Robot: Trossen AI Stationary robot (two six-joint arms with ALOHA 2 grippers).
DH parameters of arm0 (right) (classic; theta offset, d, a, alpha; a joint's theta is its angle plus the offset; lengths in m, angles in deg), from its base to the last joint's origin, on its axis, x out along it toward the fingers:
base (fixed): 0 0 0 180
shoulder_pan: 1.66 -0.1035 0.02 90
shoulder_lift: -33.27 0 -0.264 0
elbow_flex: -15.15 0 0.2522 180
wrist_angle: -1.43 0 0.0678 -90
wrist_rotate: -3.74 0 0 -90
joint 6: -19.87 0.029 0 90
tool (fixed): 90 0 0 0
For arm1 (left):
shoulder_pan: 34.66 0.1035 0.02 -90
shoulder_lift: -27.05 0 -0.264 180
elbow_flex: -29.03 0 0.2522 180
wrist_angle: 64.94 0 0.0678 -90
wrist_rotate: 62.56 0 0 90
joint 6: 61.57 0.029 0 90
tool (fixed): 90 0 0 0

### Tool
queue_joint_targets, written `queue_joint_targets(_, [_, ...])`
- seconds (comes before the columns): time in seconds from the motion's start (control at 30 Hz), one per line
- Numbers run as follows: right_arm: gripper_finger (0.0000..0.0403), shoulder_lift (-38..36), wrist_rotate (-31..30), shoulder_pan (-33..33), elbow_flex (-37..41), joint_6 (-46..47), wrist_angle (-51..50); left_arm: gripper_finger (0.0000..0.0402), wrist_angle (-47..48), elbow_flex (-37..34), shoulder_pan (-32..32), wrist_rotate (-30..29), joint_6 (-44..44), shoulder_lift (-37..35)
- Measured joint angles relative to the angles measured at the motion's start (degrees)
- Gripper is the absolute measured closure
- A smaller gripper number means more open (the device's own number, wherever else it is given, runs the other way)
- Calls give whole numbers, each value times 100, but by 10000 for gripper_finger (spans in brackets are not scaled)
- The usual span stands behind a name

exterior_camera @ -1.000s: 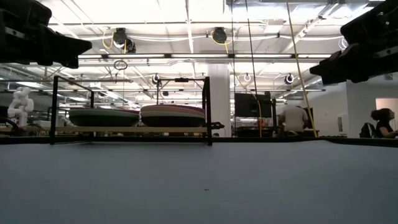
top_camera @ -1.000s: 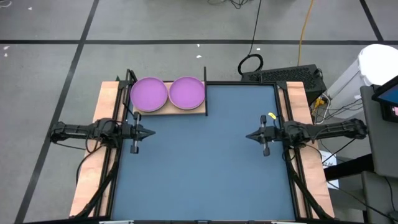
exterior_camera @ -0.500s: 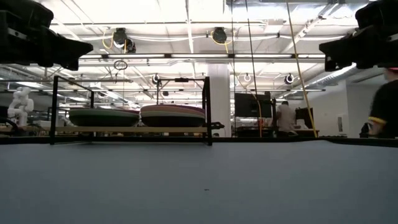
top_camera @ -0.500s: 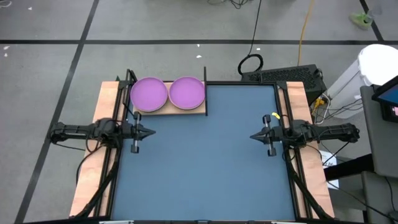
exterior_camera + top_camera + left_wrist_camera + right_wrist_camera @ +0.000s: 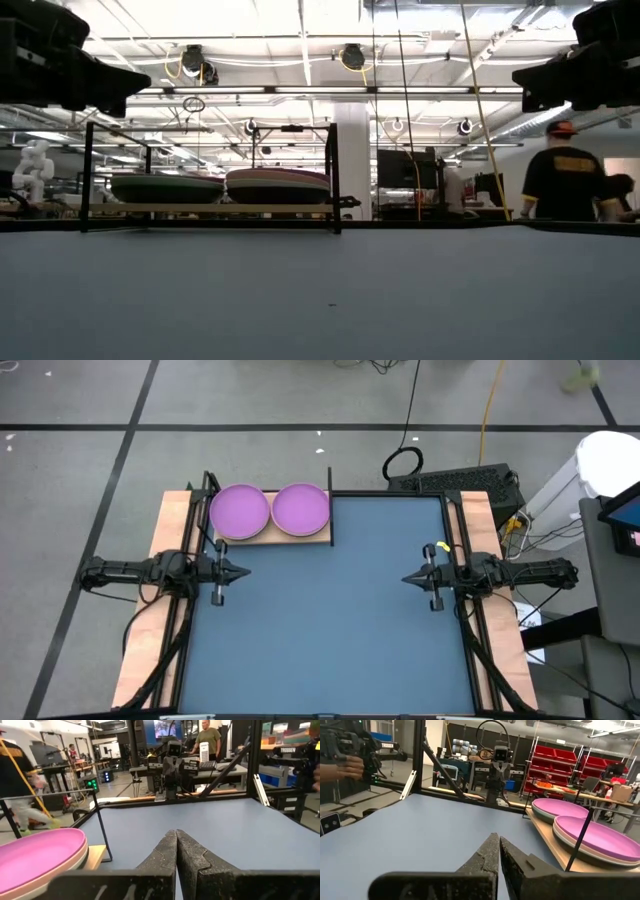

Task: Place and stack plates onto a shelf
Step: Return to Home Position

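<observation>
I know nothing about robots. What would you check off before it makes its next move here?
1. Left stack and right stack on the shelf: ok, side by side, purple on top.
2. Stacks level: ok, both look flat in the low view.
3. Left end effector empty: ok, shut on nothing, by the mat's left edge.
4. Right end effector empty: ok, shut on nothing, by the mat's right edge.
5. Plate count in each stack: cannot tell, the lower plates are hidden.
6. Person away from the table: no, someone's hand is on a control arm just beyond the front edge.
</observation>
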Motion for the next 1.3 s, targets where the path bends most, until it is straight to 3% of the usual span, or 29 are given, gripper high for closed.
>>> queue_joint_targets(1.3, [403,0,-2,0,0,41,40,400,22,0,0,-8,-220,0])
